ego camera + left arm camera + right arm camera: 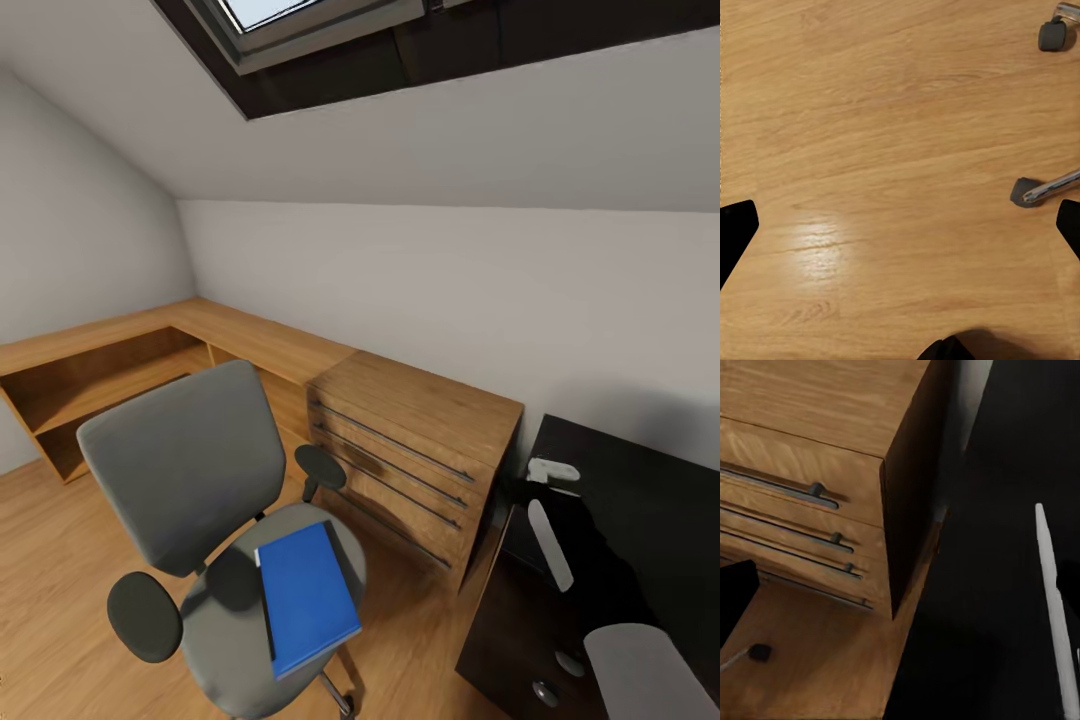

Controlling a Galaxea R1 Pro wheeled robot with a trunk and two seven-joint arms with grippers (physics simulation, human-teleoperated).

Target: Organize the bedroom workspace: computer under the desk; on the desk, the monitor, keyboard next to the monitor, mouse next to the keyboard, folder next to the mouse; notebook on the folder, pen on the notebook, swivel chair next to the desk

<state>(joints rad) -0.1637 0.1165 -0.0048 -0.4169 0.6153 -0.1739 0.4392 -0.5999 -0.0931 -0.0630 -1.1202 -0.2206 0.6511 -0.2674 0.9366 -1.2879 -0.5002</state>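
Swivel chair (215, 520) stands on the oak floor (50, 590), turned with its tall grey back toward the low oak cabinets (120, 355). The blue folder (303, 596) lies flat on the chair seat, dark spine edge toward the backrest, one corner overhanging the seat's front. Beside the chair, an oak drawer unit (420, 455) with long dark bar handles sits between chair and table (640, 500); the gap between unit and table is narrow and shadowed. On the glossy black table top near the unit, white robot arm parts (550, 520) reach in. Skylight (300, 20) overhead in the sloped ceiling. Left wrist view looks down on bare floor planks with two chair casters (1052, 34) on chrome legs; the left hand (900, 225) is open, dark fingertips (736, 225) wide apart, nothing between them. Right wrist view shows the drawer unit's corner against the black table edge (1005, 547); the right hand's state cannot be told.
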